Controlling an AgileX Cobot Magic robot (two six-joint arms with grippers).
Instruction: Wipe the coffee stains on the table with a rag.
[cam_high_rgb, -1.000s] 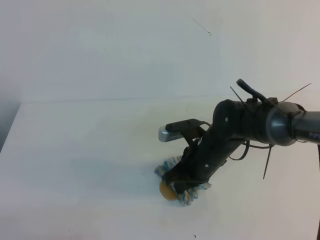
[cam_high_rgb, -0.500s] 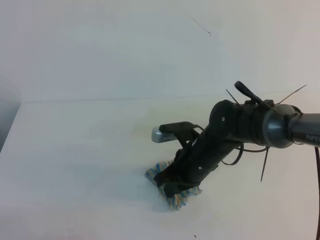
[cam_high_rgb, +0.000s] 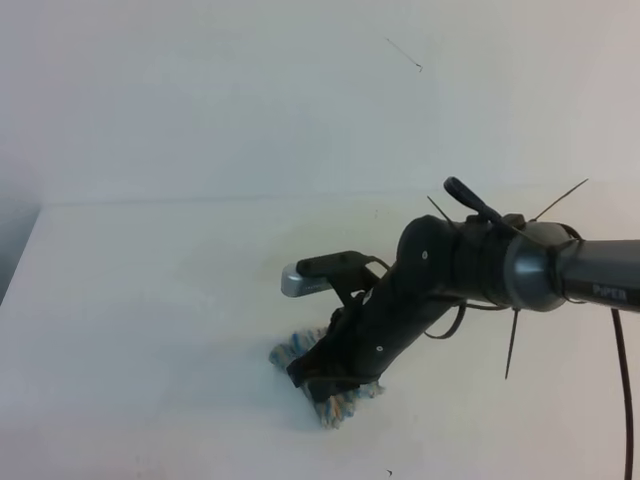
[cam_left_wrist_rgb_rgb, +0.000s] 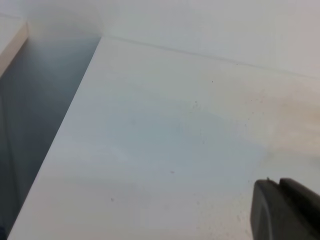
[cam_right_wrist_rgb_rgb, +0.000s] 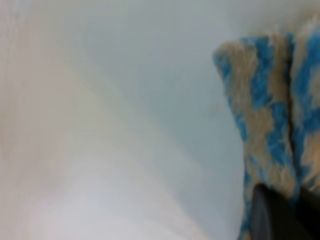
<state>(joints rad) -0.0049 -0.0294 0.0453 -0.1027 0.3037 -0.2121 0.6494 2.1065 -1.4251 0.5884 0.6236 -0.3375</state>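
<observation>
While the white worktop (cam_high_rgb: 150, 300) spreads wide, the right pincer (cam_high_rgb: 322, 378) grips the bunched rag (cam_high_rgb: 340, 402) near its front edge.
Its jaws are clamped on the blue-and-white cloth; no coffee stain shows beside it. Of the left pincer (cam_left_wrist_rgb_rgb: 287, 212), only a dark corner is visible, so its state cannot be told.

The rag (cam_high_rgb: 330, 385), bunched with blue-and-white zigzag and frayed edges, is clamped in the right pincer's jaws on the white table (cam_high_rgb: 150, 300), showing up close and fuzzy in the right wrist view (cam_right_wrist_rgb_rgb: 270, 125).
</observation>
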